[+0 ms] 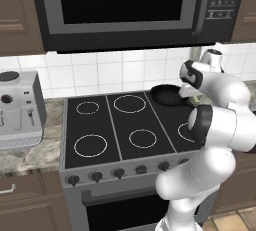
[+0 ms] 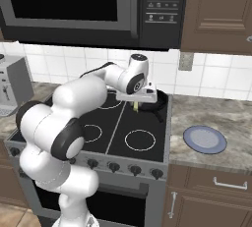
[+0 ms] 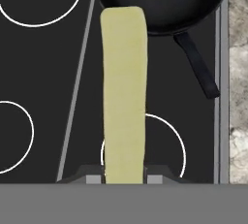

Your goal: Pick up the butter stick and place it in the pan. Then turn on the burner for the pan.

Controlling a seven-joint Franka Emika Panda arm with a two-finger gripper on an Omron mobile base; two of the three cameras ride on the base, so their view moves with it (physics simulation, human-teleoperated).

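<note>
The pale yellow butter stick (image 3: 124, 92) hangs lengthwise between my two fingertips, and my gripper (image 3: 124, 177) is shut on its near end. Its far end reaches the near rim of the black pan (image 3: 162, 0), whose straight handle (image 3: 196, 65) points toward the stove's front right. In the right base view the gripper (image 2: 136, 102) hovers above the cooktop just left of the pan (image 2: 152, 100), with the butter (image 2: 136, 105) showing as a short yellow sliver below the hand. From the left base, the pan (image 1: 167, 95) sits on the back right burner, partly behind my arm.
White burner rings mark the black cooktop (image 1: 115, 125). A row of knobs (image 2: 114, 167) runs along the stove front. A blue-grey plate (image 2: 204, 139) lies on the right counter, a coffee machine (image 1: 17, 107) stands on the left counter, and a microwave (image 1: 130, 5) hangs overhead.
</note>
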